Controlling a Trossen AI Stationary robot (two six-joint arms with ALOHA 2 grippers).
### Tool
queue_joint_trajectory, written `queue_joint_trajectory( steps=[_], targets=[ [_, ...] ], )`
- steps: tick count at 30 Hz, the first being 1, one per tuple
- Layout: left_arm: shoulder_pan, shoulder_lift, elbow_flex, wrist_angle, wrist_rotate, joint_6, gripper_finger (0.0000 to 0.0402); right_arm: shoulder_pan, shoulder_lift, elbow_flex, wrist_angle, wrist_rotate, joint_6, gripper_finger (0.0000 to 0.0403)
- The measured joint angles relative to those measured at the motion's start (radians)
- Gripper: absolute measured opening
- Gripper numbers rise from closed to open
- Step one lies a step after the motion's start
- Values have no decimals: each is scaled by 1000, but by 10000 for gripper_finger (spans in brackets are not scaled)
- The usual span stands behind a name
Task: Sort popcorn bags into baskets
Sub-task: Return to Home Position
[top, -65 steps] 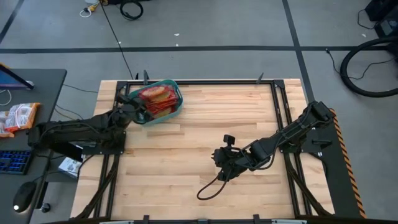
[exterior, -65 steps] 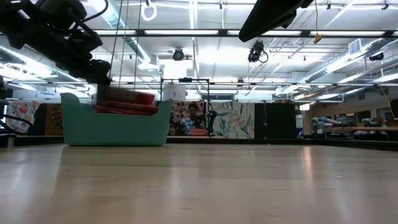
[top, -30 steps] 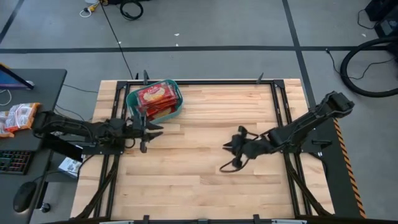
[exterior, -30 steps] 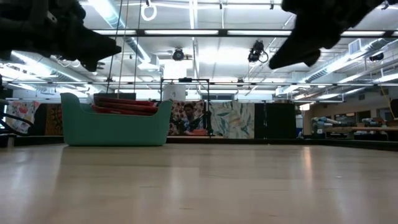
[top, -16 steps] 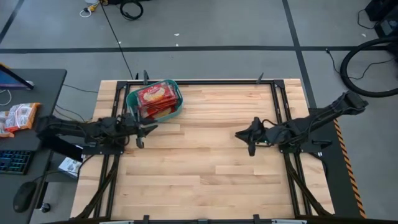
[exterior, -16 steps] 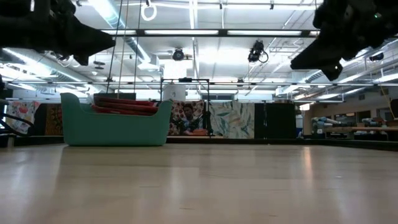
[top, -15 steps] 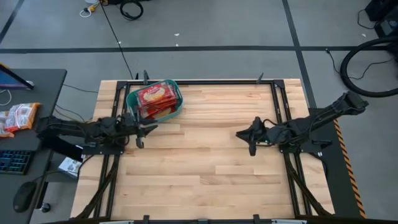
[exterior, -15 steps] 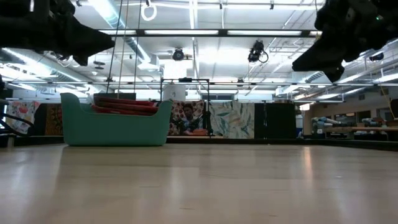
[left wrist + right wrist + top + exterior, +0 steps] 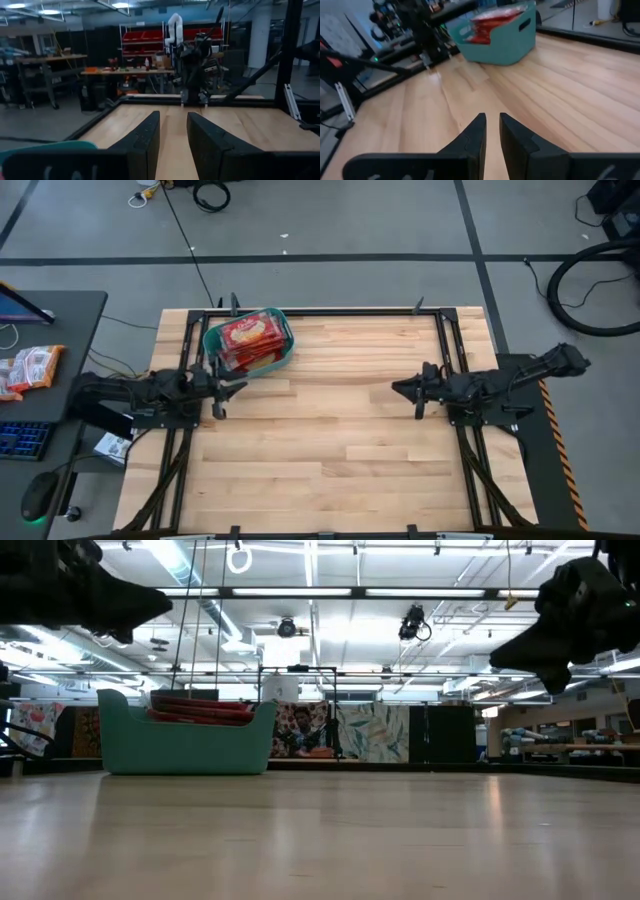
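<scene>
The teal basket (image 9: 212, 343) stands at the table's far left corner, and several red popcorn bags (image 9: 250, 337) lie stacked flat in it, topping its rim. It also shows in the low view (image 9: 185, 745) and the right wrist view (image 9: 505, 42). My left gripper (image 9: 228, 388) hangs over the table's left edge, just near of the basket, open by a narrow gap (image 9: 173, 131) and empty. My right gripper (image 9: 402, 388) hangs near the table's right side, its fingers a little apart (image 9: 492, 125) and empty, pointing toward the left arm.
Black frame rails (image 9: 448, 350) run along the table's left, right and far edges. Bare wood (image 9: 320, 410) lies between the two grippers. A desk (image 9: 50, 330) beside the table's left carries a keyboard, a mouse and an orange packet (image 9: 30, 367).
Both arms have drawn back and stretched out low. My left gripper has gone toward the table's near side. My right gripper has gone from the table's middle toward its right edge and a little toward the far side. The basket has kept still, but the top bags have settled in it.
</scene>
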Motion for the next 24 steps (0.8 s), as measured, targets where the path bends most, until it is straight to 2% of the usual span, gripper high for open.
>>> queue_joint_trajectory(
  steps=[7, 13, 17, 24],
  targets=[
    [1, -63, -32, -24, 2, 60, 102, -17, -209, -60, -13, 13, -91, 59],
    [1, -93, -32, -56, 81, 78, 85, -23, -390, -75, -51, 14, -163, 59],
    [2, -90, -32, -58, 97, 104, 63, -23, -387, -75, -39, 15, -190, 59],
    [21, -89, -33, -46, 225, 105, 33, -23, -387, -106, 55, 39, -217, 59]
  ],
)
